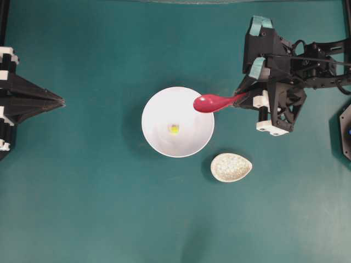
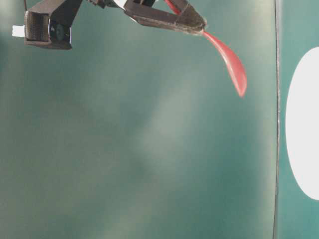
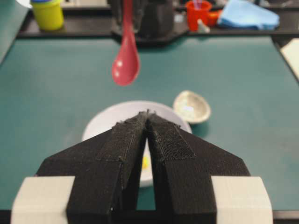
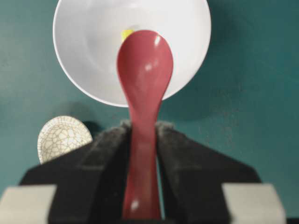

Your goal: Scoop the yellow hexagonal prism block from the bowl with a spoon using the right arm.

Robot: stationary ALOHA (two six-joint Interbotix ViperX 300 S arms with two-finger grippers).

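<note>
The white bowl (image 1: pixel 159 109) sits mid-table with the tiny yellow hexagonal prism block (image 1: pixel 174 129) lying at its bottom. My right gripper (image 1: pixel 241 97) is shut on the handle of the pink-red spoon (image 1: pixel 211 102). The scoop hangs in the air over the bowl's right rim, above and apart from the block. In the right wrist view the spoon (image 4: pixel 145 70) runs out from between the pads (image 4: pixel 112 140) and half covers the block (image 4: pixel 126 33). My left gripper (image 1: pixel 61 101) rests shut at the left edge, holding nothing.
A speckled egg-shaped spoon rest (image 1: pixel 231 167) lies just right of the bowl's near side. At the table's far end stand a yellow cup (image 3: pixel 47 13), an orange cup (image 3: pixel 198 13) and a blue cloth (image 3: pixel 247 16).
</note>
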